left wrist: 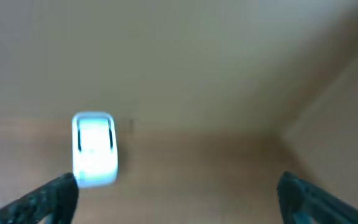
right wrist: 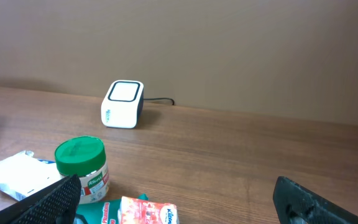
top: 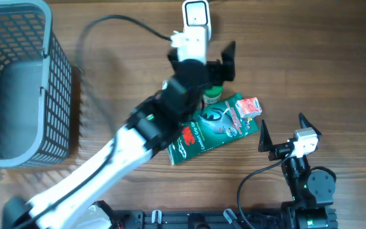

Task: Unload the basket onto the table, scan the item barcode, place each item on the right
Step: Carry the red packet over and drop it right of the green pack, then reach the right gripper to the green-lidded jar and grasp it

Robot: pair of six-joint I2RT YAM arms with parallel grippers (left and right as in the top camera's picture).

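Though spread wide, left claw (left wrist: 178, 190) holds nothing.

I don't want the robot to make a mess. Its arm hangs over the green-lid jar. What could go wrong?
The left arm crosses above the green-lid jar and green packet, so pulling back low might tip the jar or drag the packet. The left gripper is open and empty facing the scanner, so it may bump the scanner while nothing gets scanned.
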